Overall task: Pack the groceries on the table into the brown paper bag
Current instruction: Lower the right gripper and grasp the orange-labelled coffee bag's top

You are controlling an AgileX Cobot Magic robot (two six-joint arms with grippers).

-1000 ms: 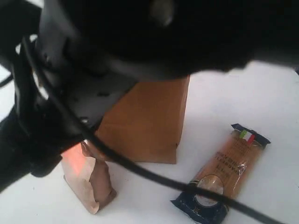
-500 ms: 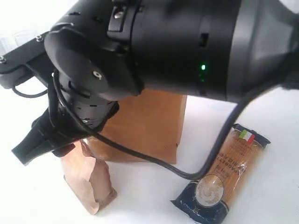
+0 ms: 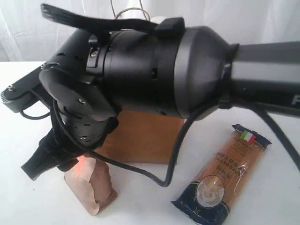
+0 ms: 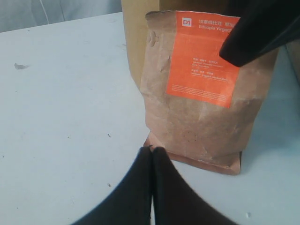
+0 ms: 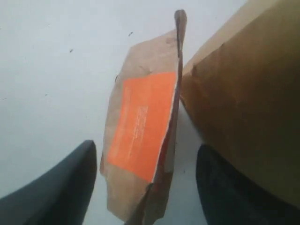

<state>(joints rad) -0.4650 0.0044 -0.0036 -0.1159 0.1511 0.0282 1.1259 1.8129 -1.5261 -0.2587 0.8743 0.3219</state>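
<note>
The small kraft pouch (image 3: pixel 91 190) with its orange label (image 4: pixel 201 61) stands on the white table (image 3: pixel 140 201), in front of the brown paper bag (image 3: pixel 145 140). My right gripper (image 5: pixel 146 147) is open, one finger (image 5: pixel 61 187) on each side of the pouch's (image 5: pixel 140 136) top with gaps between. In the exterior view the right arm crosses to the left and its gripper (image 3: pixel 61 159) hangs over the pouch. My left gripper (image 4: pixel 152 151) is shut and empty, tips well away from the pouch. The long pasta packet (image 3: pixel 225 173) lies flat at the right.
The right arm's black body (image 3: pixel 154 70) fills the middle of the exterior view and hides most of the bag. A black cable (image 3: pixel 140 171) loops down over the table between the pouch and the pasta packet. The bag's wall (image 5: pixel 243 93) stands right beside the pouch.
The right arm has drawn back from the exterior camera, which it nearly covered a second ago. Its gripper stays over the pouch. The pouch, bag and pasta packet have not moved.
</note>
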